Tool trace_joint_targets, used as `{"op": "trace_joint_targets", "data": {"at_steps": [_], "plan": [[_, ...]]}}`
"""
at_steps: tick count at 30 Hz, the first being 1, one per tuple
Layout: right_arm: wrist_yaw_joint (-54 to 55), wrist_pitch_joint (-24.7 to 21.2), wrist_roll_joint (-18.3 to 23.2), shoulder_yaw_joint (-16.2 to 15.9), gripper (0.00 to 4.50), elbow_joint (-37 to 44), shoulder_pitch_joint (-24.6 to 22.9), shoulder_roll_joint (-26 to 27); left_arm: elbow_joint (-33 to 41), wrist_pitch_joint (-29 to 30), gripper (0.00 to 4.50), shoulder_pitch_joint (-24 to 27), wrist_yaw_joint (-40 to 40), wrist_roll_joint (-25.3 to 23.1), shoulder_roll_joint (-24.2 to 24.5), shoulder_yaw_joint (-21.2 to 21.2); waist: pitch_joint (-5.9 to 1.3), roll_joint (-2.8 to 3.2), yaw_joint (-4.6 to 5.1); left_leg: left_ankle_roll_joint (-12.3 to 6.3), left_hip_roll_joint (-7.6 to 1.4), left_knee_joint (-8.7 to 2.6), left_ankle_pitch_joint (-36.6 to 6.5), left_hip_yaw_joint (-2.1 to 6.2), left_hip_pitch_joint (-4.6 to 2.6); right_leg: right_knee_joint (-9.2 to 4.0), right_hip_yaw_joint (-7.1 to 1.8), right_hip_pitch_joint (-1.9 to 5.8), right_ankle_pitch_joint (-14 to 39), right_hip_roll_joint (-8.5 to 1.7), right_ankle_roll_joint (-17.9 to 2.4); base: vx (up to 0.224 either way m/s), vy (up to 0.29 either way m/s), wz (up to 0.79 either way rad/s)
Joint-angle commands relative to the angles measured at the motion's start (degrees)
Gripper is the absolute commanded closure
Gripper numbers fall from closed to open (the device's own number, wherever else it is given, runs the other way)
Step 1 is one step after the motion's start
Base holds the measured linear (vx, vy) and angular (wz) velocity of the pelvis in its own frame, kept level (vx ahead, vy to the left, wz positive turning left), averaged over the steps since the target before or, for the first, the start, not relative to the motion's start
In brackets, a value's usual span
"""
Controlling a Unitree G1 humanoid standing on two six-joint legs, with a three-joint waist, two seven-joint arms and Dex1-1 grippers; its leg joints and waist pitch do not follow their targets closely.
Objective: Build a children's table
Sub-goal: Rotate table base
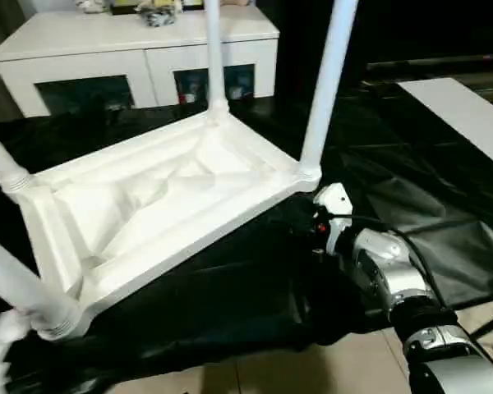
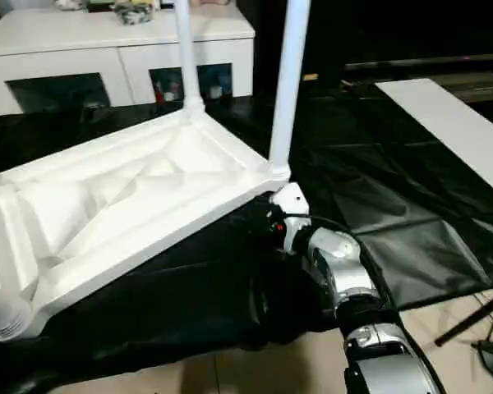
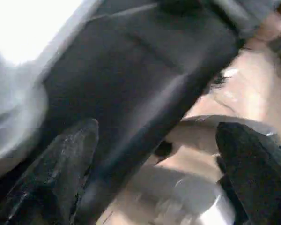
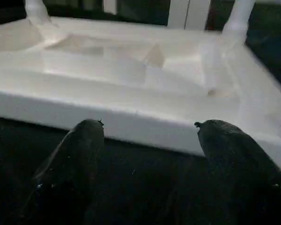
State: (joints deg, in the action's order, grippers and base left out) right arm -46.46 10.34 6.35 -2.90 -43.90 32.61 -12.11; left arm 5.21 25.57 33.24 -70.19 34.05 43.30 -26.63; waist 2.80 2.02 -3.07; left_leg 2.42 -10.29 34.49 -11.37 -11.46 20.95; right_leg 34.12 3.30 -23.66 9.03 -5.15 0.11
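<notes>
The white tabletop (image 1: 160, 201) lies upside down on a black sheet, its ribbed underside facing up. Legs stand in its corner sockets: one at the far corner (image 1: 214, 49), one at the right corner (image 1: 328, 78), one at the left corner (image 1: 0, 164) and one at the near-left corner (image 1: 18, 289). My right gripper (image 4: 150, 125) is open, low on the sheet, and faces the tabletop's side rim (image 4: 131, 124) just below the right corner. My left gripper (image 3: 154, 136) is open with nothing between its fingers, down by the near-left corner.
A white cabinet (image 1: 131, 49) with dark glass doors stands behind the table. A flat white board (image 1: 468, 115) lies at the right. The black sheet (image 1: 230, 295) covers the work table under the tabletop. Tiled floor (image 1: 329, 369) shows at the near edge.
</notes>
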Motion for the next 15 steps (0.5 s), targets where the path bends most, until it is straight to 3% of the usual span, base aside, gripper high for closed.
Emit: {"op": "trace_joint_targets", "data": {"at_steps": [1, 4, 6, 7, 9, 12, 15], "plan": [[0.32, -1.88, 0.12, -0.47, 0.91, 3.39, -1.54, 0.01, -3.85, -1.93, 0.04, 0.44, -0.58, 0.56, 1.49, -4.46, -1.98, 0.65, -0.28, 1.10, -2.80, -5.85, -29.64, 1.69, -1.60, -5.44, -2.35, 0.46, 33.21, -2.33, -7.28, 0.000, 0.000, 0.00], [0.50, -2.25, -0.04, -0.89, 0.91, 4.58, -2.70, 0.11, -9.90, -3.66, 0.04, 0.68, -0.89, 0.17, 3.84, -10.20, -2.05, 0.67, -0.27, 1.54, -2.88, -6.12, -30.09, 1.96, -1.47, -5.28, -2.29, 0.66, 32.91, -2.33, -7.12, 0.000, 0.000, 0.00], [0.66, -2.53, -0.22, -1.12, 0.91, 5.23, -3.26, 0.26, -12.78, -4.22, 0.04, 0.44, -1.41, 0.21, 5.14, -12.74, -2.14, 0.57, -0.47, 1.62, -2.84, -6.07, -30.68, 1.82, -1.81, -5.37, -2.35, 0.31, 31.87, -2.15, -7.28, 0.000, 0.000, 0.00], [0.77, -2.56, -0.28, -1.17, 0.91, 5.34, -3.44, 0.36, -14.37, -5.35, 0.04, -0.28, -1.19, 0.06, 5.82, -14.10, -2.14, 0.60, -0.51, 1.72, -3.01, -6.25, -30.76, 1.94, -1.69, -5.14, -2.37, 0.53, 30.86, -2.26, -7.79, 0.000, 0.000, 0.00], [1.60, -3.07, -0.44, -1.19, 0.91, 5.66, -3.91, 0.76, -16.78, -6.54, 0.04, -4.16, -0.19, 2.03, 6.77, -17.83, -2.08, 0.69, -0.69, 2.04, -3.07, -6.34, -31.92, 1.87, -2.02, -5.14, -2.38, 0.23, 30.69, -2.11, -8.07, 0.000, 0.000, 0.00], [3.39, -3.92, -1.24, -1.22, 0.91, 6.20, -4.48, 1.09, -16.47, -5.71, 0.04, -6.55, -0.48, 4.28, 7.00, -18.88, -1.95, 0.80, -0.98, 3.13, -3.09, -6.52, -33.52, 1.97, -2.09, -4.97, -2.39, 0.30, 29.97, -2.24, -8.66, 0.000, 0.000, 0.00], [6.49, -3.85, -2.91, -1.32, 0.91, 4.17, -4.21, 1.16, -13.31, -3.58, 0.04, -8.25, -0.79, 6.81, 6.42, -18.24, -1.77, 0.55, -0.82, 3.70, -3.05, -6.78, -35.61, 2.21, -2.12, -4.98, -2.41, 0.51, 32.15, -2.38, -7.81, 0.000, 0.000, 0.00]]}}
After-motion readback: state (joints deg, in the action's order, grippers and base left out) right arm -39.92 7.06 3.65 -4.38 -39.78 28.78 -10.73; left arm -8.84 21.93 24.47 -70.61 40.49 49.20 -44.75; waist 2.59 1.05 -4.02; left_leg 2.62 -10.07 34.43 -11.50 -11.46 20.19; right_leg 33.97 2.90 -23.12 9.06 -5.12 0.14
